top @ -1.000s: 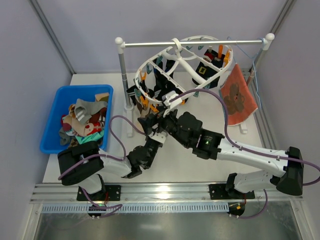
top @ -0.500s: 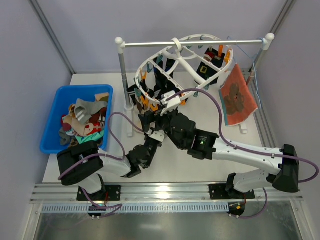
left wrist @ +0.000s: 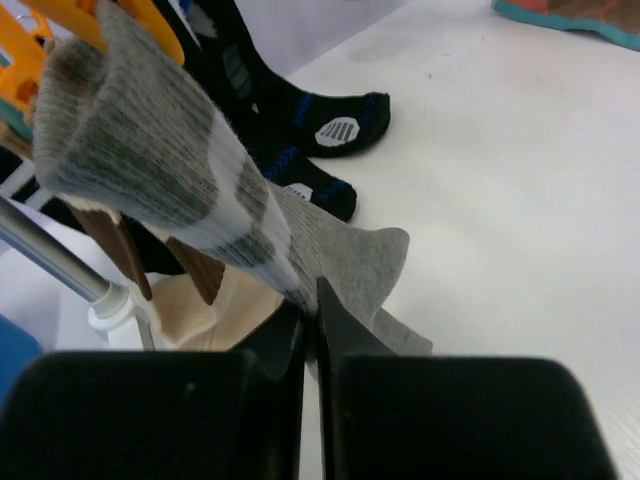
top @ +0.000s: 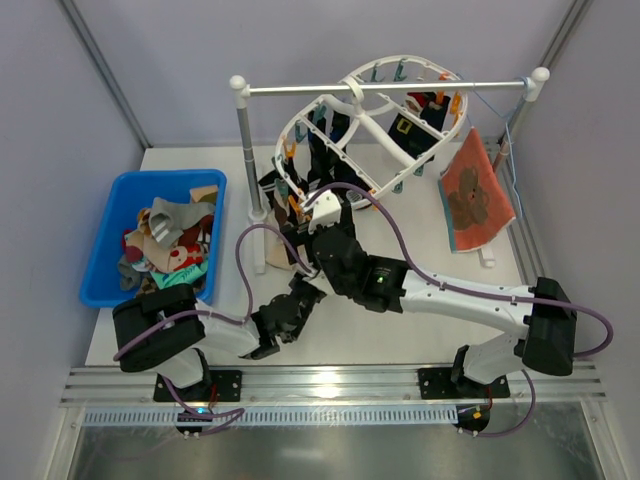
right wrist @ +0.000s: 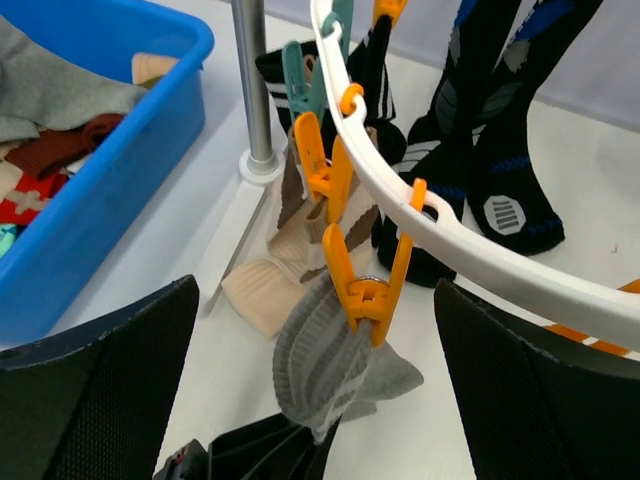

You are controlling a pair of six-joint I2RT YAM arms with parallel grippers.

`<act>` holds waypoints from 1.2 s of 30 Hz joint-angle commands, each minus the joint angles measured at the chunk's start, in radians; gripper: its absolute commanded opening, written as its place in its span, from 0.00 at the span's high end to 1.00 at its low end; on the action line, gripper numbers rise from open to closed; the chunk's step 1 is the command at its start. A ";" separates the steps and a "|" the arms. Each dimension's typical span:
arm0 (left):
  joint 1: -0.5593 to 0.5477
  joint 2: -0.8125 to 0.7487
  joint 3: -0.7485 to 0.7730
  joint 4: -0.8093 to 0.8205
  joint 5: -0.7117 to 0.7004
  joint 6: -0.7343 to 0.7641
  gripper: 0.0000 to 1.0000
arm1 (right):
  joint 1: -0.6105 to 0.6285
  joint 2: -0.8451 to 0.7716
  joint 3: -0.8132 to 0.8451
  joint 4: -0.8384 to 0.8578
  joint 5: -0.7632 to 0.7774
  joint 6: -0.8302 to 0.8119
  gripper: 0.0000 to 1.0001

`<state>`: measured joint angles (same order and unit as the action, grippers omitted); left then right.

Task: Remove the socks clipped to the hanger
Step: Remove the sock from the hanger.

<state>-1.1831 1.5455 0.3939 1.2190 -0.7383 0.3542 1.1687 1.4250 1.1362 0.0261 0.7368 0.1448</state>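
The white oval hanger (top: pixel 372 128) hangs tilted from the rail, and its rim (right wrist: pixel 480 250) crosses the right wrist view. An orange clip (right wrist: pixel 366 292) on that rim holds a grey striped sock (right wrist: pixel 322 358) by its cuff. My left gripper (left wrist: pixel 310 312) is shut on the lower end of this grey sock (left wrist: pixel 200 190), below the clip, and shows as black jaws (right wrist: pixel 265 450) under the sock. My right gripper (right wrist: pixel 315 290) is open, one finger on each side of the orange clip without touching it. Black socks (right wrist: pixel 500 150) and a beige-brown sock (right wrist: pixel 285 265) hang beside it.
A blue bin (top: pixel 100 262) with several loose socks stands at the left. The rail stand's grey pole (right wrist: pixel 256 90) rises just left of the clips. An orange-red flower cloth (top: pixel 476 195) hangs at the right end of the rail.
My right arm has swung left and closer to the hanger's near-left rim. The hanger has tilted further up. My left gripper stays shut on the grey sock.
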 commanded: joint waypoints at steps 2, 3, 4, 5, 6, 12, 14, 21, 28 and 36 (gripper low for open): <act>-0.006 -0.068 0.034 0.139 0.030 0.026 1.00 | 0.008 0.048 -0.026 -0.106 -0.002 -0.059 0.01; -0.007 -0.068 0.034 0.139 0.030 0.026 1.00 | 0.008 0.048 -0.030 -0.098 -0.001 -0.066 0.00; -0.007 -0.068 0.037 0.139 0.030 0.026 1.00 | 0.008 0.052 -0.029 -0.094 0.004 -0.070 0.00; -0.007 -0.064 0.037 0.140 0.030 0.028 1.00 | 0.008 0.055 -0.029 -0.088 0.015 -0.073 0.00; -0.007 -0.065 0.037 0.140 0.027 0.029 1.00 | 0.006 0.057 -0.026 -0.092 0.024 -0.074 0.00; -0.010 -0.059 0.039 0.140 0.027 0.031 1.00 | 0.003 0.026 -0.073 0.000 0.056 -0.114 0.01; -0.010 -0.059 0.039 0.140 0.027 0.031 1.00 | 0.000 0.014 -0.082 0.038 0.067 -0.136 0.01; -0.015 -0.048 0.045 0.140 0.024 0.035 1.00 | -0.004 -0.027 -0.173 0.213 0.088 -0.235 0.31; -0.019 -0.030 0.059 0.142 0.016 0.043 1.00 | -0.021 -0.055 -0.214 0.304 0.053 -0.292 0.53; -0.023 -0.008 0.066 0.146 0.004 0.052 1.00 | -0.041 -0.075 -0.257 0.399 0.007 -0.332 0.96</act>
<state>-1.1938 1.5414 0.4072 1.2148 -0.7334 0.4080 1.1355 1.3590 0.9066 0.3939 0.7662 -0.1596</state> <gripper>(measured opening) 0.004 0.124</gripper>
